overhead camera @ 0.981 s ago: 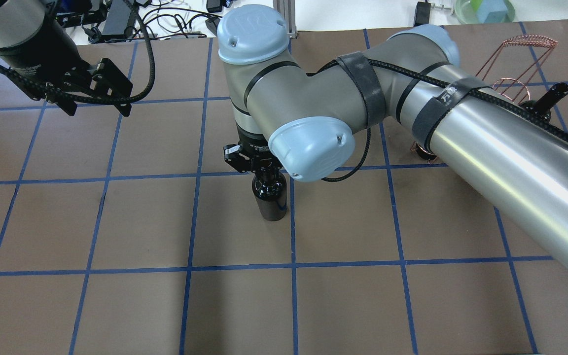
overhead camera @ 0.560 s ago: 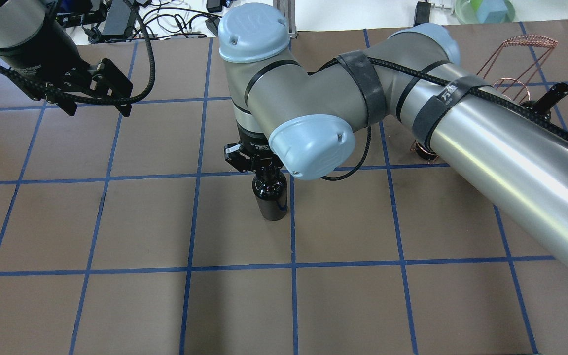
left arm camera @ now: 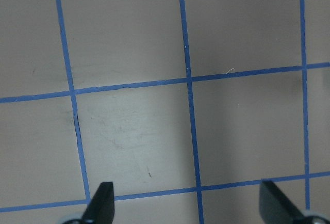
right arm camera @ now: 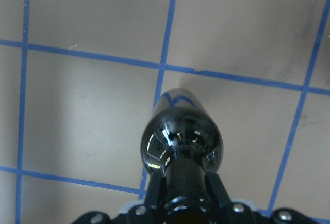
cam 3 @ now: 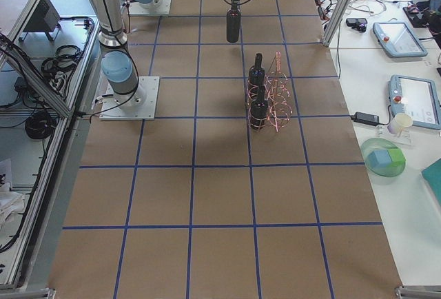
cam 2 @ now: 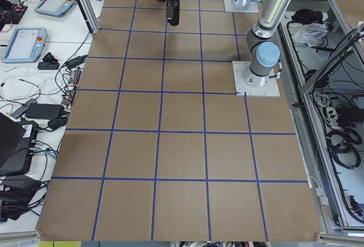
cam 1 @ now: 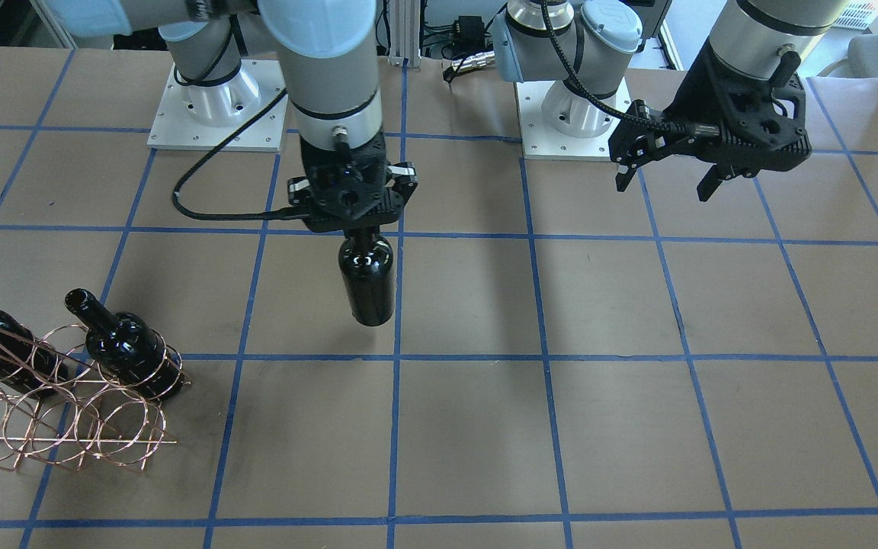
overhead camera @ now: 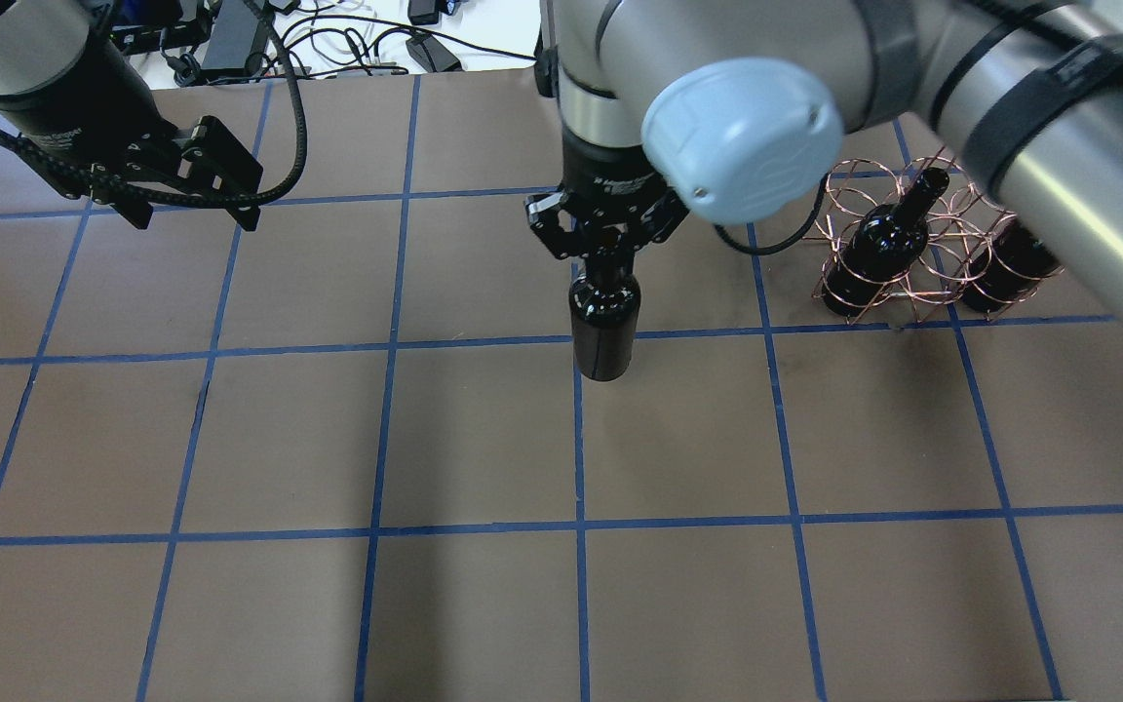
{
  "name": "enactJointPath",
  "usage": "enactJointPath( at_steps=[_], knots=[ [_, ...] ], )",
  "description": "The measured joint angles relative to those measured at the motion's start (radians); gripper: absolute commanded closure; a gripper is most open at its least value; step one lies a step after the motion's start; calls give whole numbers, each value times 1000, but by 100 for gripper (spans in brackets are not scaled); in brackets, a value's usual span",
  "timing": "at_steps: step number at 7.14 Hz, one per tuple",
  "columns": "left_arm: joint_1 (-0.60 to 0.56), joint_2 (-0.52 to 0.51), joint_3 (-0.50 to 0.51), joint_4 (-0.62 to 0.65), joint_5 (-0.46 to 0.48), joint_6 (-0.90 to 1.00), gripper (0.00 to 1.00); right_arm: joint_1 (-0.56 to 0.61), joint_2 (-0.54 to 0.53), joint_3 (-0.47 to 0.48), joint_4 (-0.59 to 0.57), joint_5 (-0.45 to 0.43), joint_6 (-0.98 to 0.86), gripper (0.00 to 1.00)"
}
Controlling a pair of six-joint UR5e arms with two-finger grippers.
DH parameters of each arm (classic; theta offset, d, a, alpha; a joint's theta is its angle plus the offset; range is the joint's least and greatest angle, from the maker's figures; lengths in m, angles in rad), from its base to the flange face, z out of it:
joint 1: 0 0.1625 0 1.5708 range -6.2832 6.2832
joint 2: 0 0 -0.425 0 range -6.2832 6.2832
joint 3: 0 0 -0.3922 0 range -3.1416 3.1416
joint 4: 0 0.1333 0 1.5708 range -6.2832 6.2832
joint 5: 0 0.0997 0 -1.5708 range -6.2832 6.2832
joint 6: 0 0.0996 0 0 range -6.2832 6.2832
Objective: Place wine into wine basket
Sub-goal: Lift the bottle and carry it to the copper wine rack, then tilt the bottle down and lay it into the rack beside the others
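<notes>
The right claw (overhead camera: 603, 255) is clenched on the neck of a dark glass wine bottle (overhead camera: 603, 327), which hangs upright straight below it. From the shadow lying apart from its base in the front view, the bottle seems to be lifted clear of the bench (overhead camera: 230, 439).

The copper wire wine basket (overhead camera: 912, 307) stands well apart from this claw, off to its right. Two other bottles like it already lie in the basket's loops, necks tilted up: one (overhead camera: 878, 249) on the side nearer the claw, the other (overhead camera: 1010, 258) beyond it.

So the pick-up looks done. What is left is the carry across to the basket, tipping the bottle to match a free loop, sliding it in and letting go.

The left claw (overhead camera: 193, 216) hovers far off on the other side, released and empty, taking no part.
</notes>
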Motion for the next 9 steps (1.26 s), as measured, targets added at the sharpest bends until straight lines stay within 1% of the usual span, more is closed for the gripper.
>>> enactJointPath(
  at_steps=[2,3,5,7,9],
  knots=[
    [0,0,-1,0,0,0,0,-127,-68,-20,81,-15,-124,100],
    [0,0,0,0,0,0,0,-181,-102,-22,129,-39,-199,100],
    [1,0,0,1,2,0,0,-275,-141,-22,211,-75,-306,100],
    [1,0,0,2,2,0,0,-390,-154,-24,243,-91,-405,100],
    [1,0,0,2,2,0,0,-487,-167,-27,257,-166,-548,100]
  ],
)
